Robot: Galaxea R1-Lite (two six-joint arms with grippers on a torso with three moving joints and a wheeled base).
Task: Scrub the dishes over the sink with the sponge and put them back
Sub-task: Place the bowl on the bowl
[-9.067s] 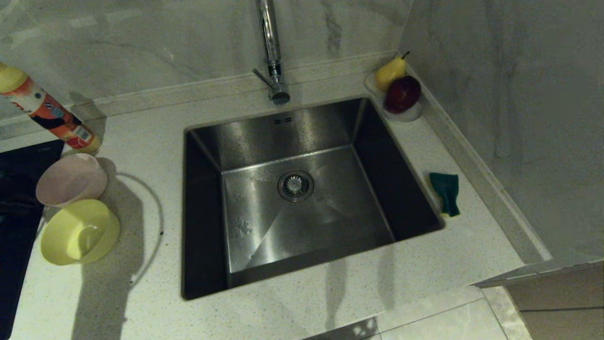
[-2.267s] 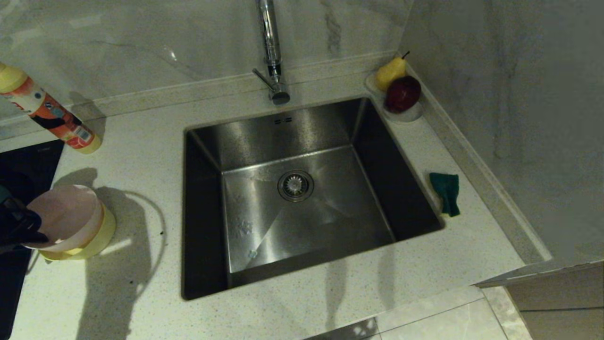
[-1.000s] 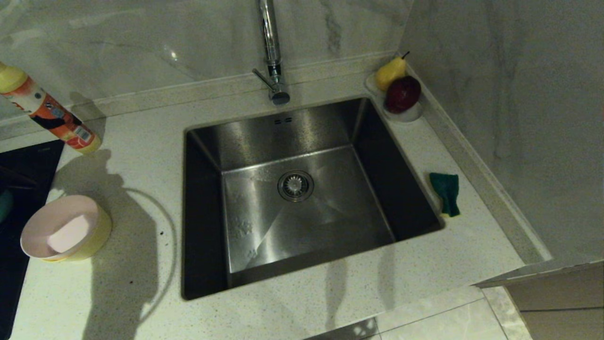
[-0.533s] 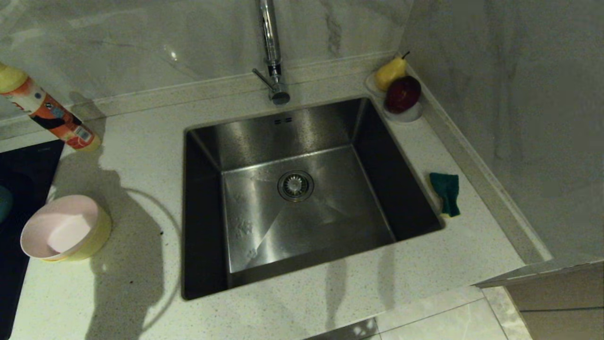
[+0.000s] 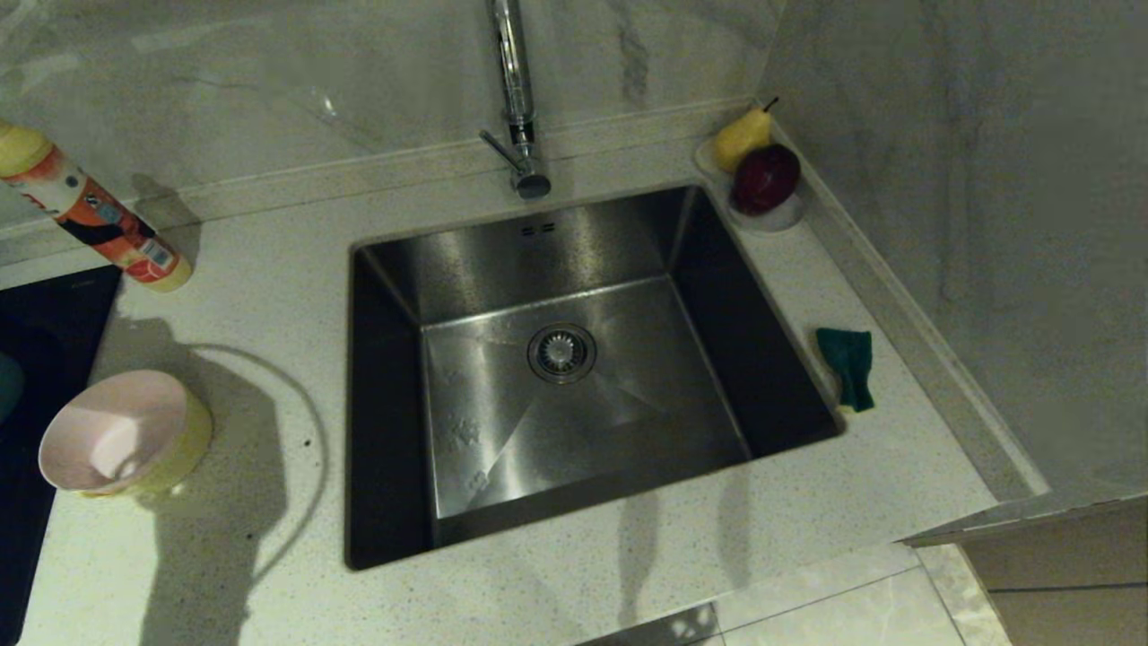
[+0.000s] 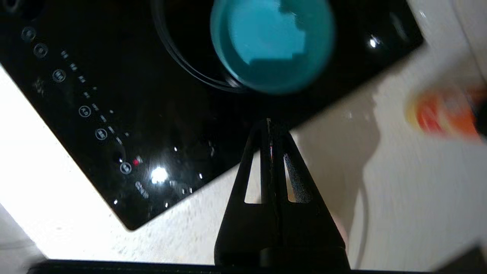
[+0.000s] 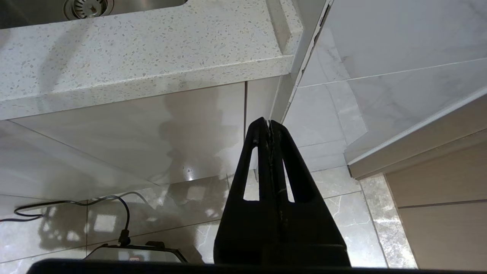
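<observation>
The pale pink bowl [image 5: 115, 438] sits nested inside the yellow bowl [image 5: 190, 440] on the counter left of the sink [image 5: 538, 242]. A light blue bowl [image 6: 272, 42] stands on the black cooktop [image 6: 114, 95]; only a sliver of it shows at the head view's left edge. My left gripper [image 6: 269, 123] is shut and empty, hovering over the cooktop's edge a short way from the blue bowl. The sponge [image 5: 847, 366] lies green face up on the counter right of the sink. My right gripper [image 7: 269, 123] hangs shut and empty out past the counter front.
An orange-labelled bottle [image 5: 90, 215] stands upright at the back left. The chrome faucet [image 5: 516, 99] rises behind the basin. A white dish [image 5: 778, 218] with a pear and an apple sits in the back right corner. Walls close in behind and to the right.
The pink bowl, earlier beside the yellow one, now rests inside it. The left gripper that carried it has left the head view, and its shadow on the counter has shifted.
</observation>
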